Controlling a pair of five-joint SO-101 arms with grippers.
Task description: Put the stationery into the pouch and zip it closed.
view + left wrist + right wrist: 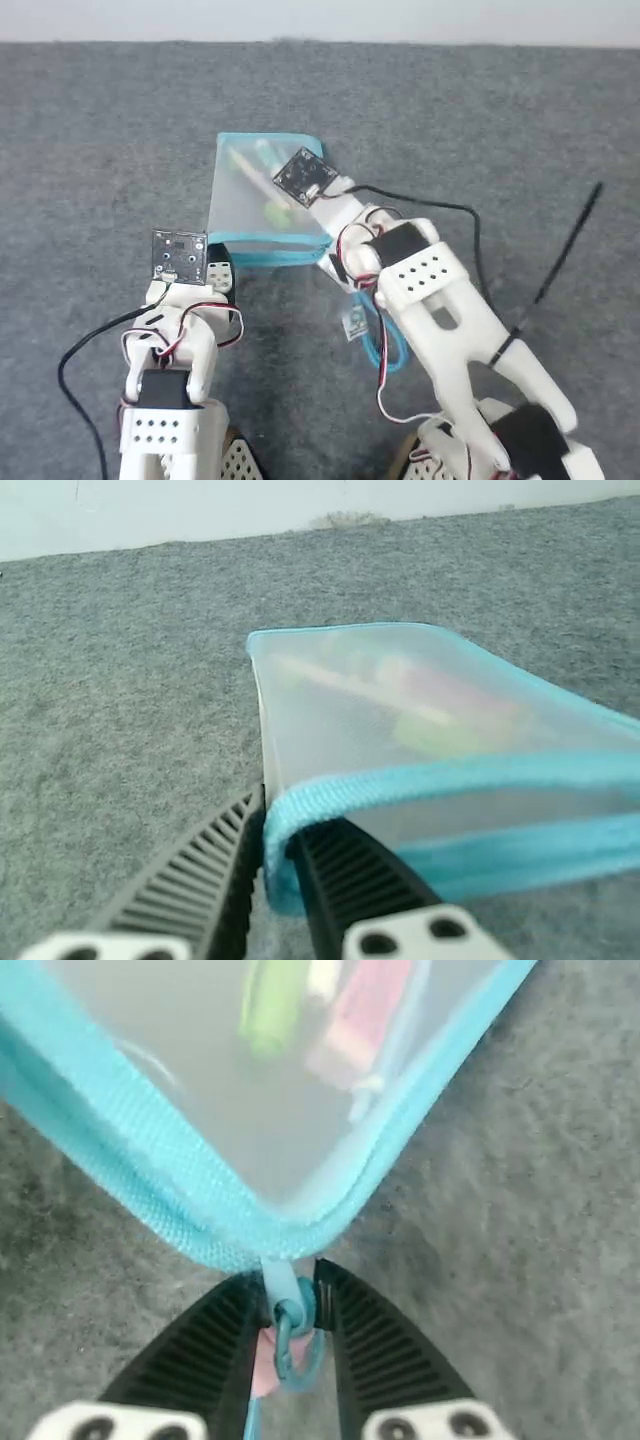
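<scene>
Jaws on pouch (330,720), stationery (272,1000) inside.

Your white left arm (165,400) stands at 7 o'clock and points toward 12. The black-fingered left gripper (275,825) is clamped on a corner of the translucent blue-edged pouch (400,730). Your white right arm (450,310) leans from 5 o'clock toward 11, with the right gripper (290,1285) pinching the pale blue zipper pull (284,1302).

High: fixed overhead, looking down on the grey carpeted table (100,120); both wrists: low, very close, facing the translucent blue-trimmed zip pouch (250,205) shared by all three.
</scene>
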